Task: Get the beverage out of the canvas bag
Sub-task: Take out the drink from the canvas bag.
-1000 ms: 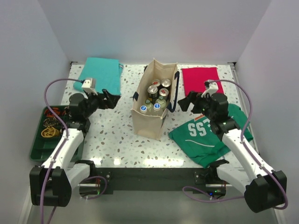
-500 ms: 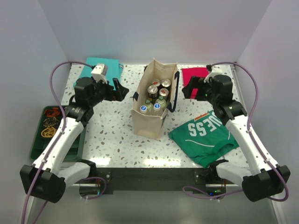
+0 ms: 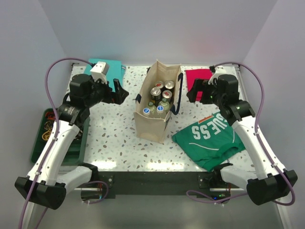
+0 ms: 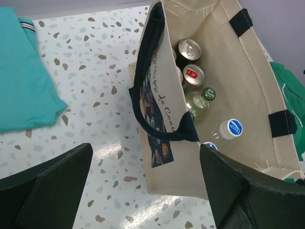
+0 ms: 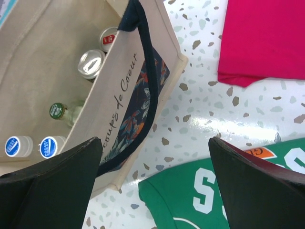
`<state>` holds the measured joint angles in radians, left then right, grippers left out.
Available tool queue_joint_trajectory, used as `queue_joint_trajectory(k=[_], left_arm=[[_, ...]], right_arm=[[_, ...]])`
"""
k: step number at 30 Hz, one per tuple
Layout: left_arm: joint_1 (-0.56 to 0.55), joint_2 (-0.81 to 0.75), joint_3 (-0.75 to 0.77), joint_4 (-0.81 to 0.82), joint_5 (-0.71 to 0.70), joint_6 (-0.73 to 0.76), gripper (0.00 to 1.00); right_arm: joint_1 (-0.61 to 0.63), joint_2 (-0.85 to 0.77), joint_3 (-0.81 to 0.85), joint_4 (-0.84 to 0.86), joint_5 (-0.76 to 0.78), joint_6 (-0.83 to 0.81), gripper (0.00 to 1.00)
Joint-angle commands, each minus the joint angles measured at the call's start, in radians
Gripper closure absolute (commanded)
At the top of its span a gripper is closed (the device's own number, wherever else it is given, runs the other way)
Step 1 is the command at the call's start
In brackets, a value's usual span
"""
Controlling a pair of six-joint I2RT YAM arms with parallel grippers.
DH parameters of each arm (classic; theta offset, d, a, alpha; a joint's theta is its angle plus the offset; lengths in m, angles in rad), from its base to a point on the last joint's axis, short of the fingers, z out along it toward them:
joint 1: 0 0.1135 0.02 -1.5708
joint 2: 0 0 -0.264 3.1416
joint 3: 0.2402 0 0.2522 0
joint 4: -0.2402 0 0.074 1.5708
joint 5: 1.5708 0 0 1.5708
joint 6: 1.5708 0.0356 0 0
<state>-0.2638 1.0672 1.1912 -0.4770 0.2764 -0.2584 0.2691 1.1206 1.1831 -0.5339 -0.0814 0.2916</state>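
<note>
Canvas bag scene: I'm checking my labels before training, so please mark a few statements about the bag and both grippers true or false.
1. The beige canvas bag stands upright with silver cans and capped bottles inside. True.
2. The left gripper is shut on the bag. False: it is open beside the bag, holding nothing.
3. The green printed shirt lies to the right of the bag. True.
4. The right gripper holds a can. False: it is open and empty.

Light is bright and even from overhead, glare patches on the table (image 4: 107,150), soft shadows, close-up fingers (image 5: 47,186) dark and blurry.
</note>
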Motion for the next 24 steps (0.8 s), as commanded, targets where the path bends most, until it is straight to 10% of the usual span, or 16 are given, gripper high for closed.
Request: queue_joint_trajectory(k=[1,24], left_arm=[[-0.003,-0.013,0.082,-0.078,0.064,0.057,0.0],[-0.02,0.031,0.142,-0.129,0.256,0.145,0.0]], right_arm=[[0.001,0.002,0.044,-0.031,-0.087,-0.008,0.02],[0.019,0.064,0.032,0.032,-0.511,0.095,0.15]])
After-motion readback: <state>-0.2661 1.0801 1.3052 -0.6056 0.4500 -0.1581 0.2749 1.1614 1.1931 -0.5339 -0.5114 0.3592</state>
